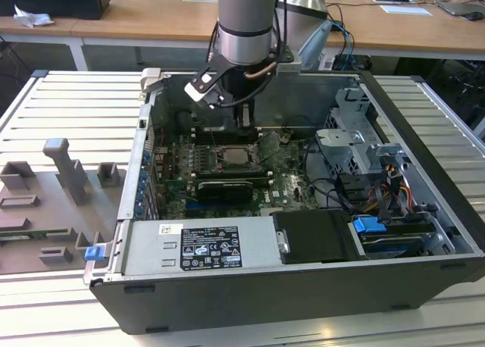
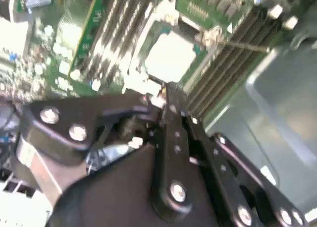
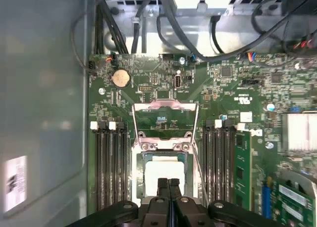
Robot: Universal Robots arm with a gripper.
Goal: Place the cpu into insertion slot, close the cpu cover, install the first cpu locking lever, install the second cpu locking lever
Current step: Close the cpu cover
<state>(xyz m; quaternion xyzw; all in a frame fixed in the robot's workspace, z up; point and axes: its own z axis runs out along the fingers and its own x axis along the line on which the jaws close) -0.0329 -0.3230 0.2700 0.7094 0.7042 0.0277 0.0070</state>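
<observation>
The cpu [image 3: 161, 173] lies flat in the insertion slot [image 3: 140, 163], its silvery top facing up; it also shows in the second wrist view [image 2: 171, 56] and the exterior view [image 1: 236, 156]. The cpu cover [image 3: 166, 106] stands swung open, hinged back from the socket, with green board showing through its window. A thin locking lever [image 2: 247, 46] sticks out beside the socket, unlatched. My gripper [image 3: 169, 186] hovers just above the cpu's near edge, its two black fingertips pressed together with nothing between them. In the exterior view the gripper [image 1: 244, 123] hangs inside the open case, over the socket.
Long black memory slots [image 3: 111, 167] flank the socket on both sides. Black cables [image 3: 163, 19] cross the far end of the board. A power supply [image 1: 201, 247] and a drive cage [image 1: 356, 146] crowd the case. A grey fixture plate [image 1: 53, 203] lies at the exterior view's left.
</observation>
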